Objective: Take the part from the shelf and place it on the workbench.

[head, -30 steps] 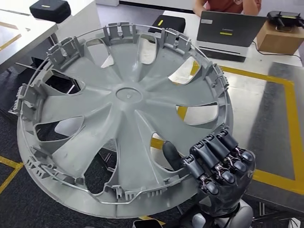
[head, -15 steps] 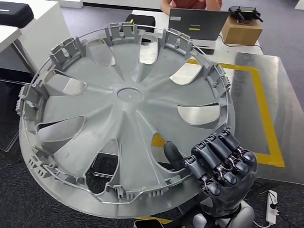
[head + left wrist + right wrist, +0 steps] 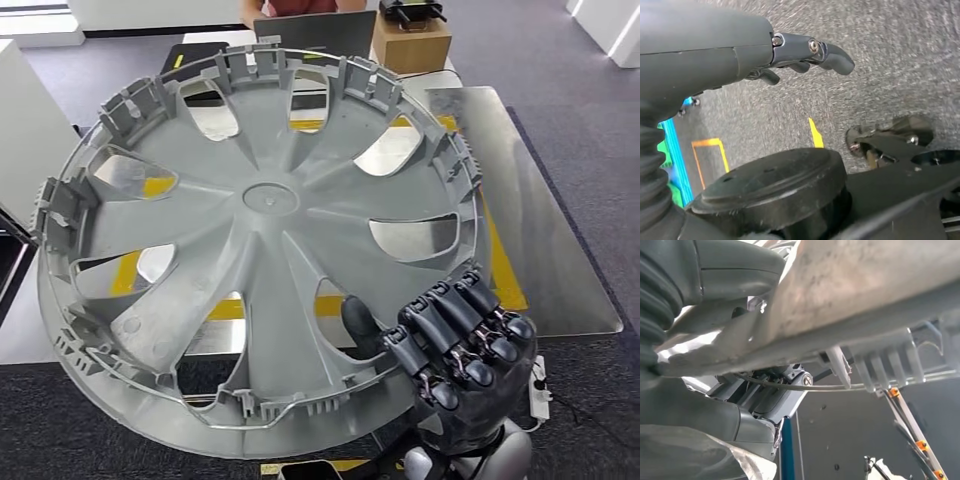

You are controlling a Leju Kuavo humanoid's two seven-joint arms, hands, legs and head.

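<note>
1. In the middle of the head view, held up in the air in front of the robot, is the part [image 3: 264,250], a big grey wheel cover; we look at its inner side, with spokes, openings and clips around the rim.
2. At about 5 o'clock on its rim the right hand [image 3: 460,350] grips it: the thumb lies on the inner side, the dark fingers [image 3: 441,325] curl over the rim edge. In the right wrist view the rim [image 3: 851,305] passes across the hand, touching it, so the pinch is on the rim.
3. The disc is round, so it has no long axis. It is tilted, with the 12 o'clock edge away from the robot and the 6 o'clock edge close to the body.
4. Below and beyond the part, from 12 to 3 o'clock, lies the workbench [image 3: 528,200], a shiny metal top with a yellow line [image 3: 502,270]. I judge the part must go forward and down to lie on it.
5. The left hand [image 3: 806,52] hangs over the carpet floor, fingers apart, holding nothing. The right hand is clearly the nearer one.
6. At the far end of the workbench are a laptop [image 3: 313,30], a cardboard box [image 3: 411,42] and a person.
</note>
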